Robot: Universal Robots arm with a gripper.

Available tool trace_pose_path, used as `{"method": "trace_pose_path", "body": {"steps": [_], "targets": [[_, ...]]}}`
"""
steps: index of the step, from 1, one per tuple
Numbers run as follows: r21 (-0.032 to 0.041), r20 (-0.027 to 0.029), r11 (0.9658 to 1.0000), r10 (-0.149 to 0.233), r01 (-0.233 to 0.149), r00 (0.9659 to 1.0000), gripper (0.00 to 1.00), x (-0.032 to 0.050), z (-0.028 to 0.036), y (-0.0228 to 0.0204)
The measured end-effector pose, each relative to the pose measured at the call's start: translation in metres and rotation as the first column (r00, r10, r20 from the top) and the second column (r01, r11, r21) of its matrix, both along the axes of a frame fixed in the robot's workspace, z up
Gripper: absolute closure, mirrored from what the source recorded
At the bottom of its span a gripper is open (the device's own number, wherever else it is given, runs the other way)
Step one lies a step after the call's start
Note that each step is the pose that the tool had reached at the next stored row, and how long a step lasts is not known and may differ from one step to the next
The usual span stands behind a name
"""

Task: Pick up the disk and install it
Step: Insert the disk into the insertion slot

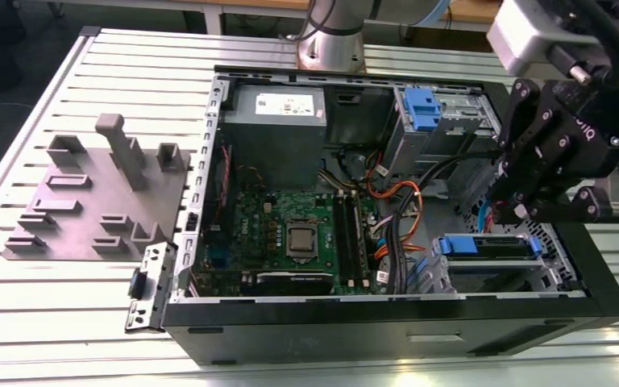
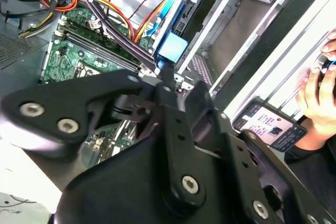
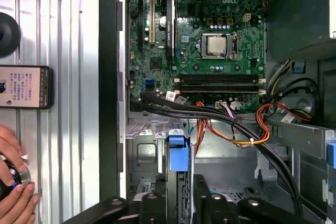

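Nearest your lens in the second wrist view is the black linkage of the gripper (image 2: 181, 85), with its silver pivot screws. It hangs above the open computer case (image 1: 396, 310), at the exterior view's right.

The disk (image 1: 487, 247) sits in the drive bay at the near corner of the case, on the exterior view's right, with its blue carrier facing up and the silver body below it. In the first wrist view the gripper (image 3: 178, 198) stands directly over the disk's blue end (image 3: 177, 153), and the second wrist view shows that same blue end (image 2: 172, 46) just past the gripper's tip. The gripper is partly open and does not have hold of the disk.

Beside the bay, orange and black cables (image 3: 231, 129) run across to the green motherboard (image 3: 210, 40). The grey power supply (image 1: 277, 129) lies at the far side of the case. A blue latch tab (image 1: 422, 109) sits on the silver cage next to it.

Outside the case, a phone (image 3: 23, 87) lies flat on the slatted metal table (image 1: 30, 298). A person's hand (image 3: 13, 192) rests near it on a small round object. A grey fixture plate (image 1: 94, 210) lies on the table at the exterior view's left.
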State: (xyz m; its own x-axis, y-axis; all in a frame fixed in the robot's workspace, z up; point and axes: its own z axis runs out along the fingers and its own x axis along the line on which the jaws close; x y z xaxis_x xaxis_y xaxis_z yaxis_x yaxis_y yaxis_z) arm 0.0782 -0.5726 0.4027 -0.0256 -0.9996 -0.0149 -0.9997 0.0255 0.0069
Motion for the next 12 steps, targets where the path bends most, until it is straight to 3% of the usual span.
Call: {"method": "trace_pose_path", "body": {"steps": [1, 4, 6, 12], "targets": [[-0.0001, 0.0, 1.0, 0.0, 0.0, 1.0, 0.64, 0.0, -0.0018, 0.0], [0.0001, 0.0, 1.0, 0.0, 0.0, 1.0, 0.82, 0.0, -0.0074, 0.0], [0.0001, 0.0, 1.0, 0.0, 0.0, 1.0, 0.87, 0.0, -0.011, 0.0], [0.0014, 0.0001, 1.0, 0.0, 0.0, 1.0, 0.89, 0.0, -0.0203, 0.0]]}}
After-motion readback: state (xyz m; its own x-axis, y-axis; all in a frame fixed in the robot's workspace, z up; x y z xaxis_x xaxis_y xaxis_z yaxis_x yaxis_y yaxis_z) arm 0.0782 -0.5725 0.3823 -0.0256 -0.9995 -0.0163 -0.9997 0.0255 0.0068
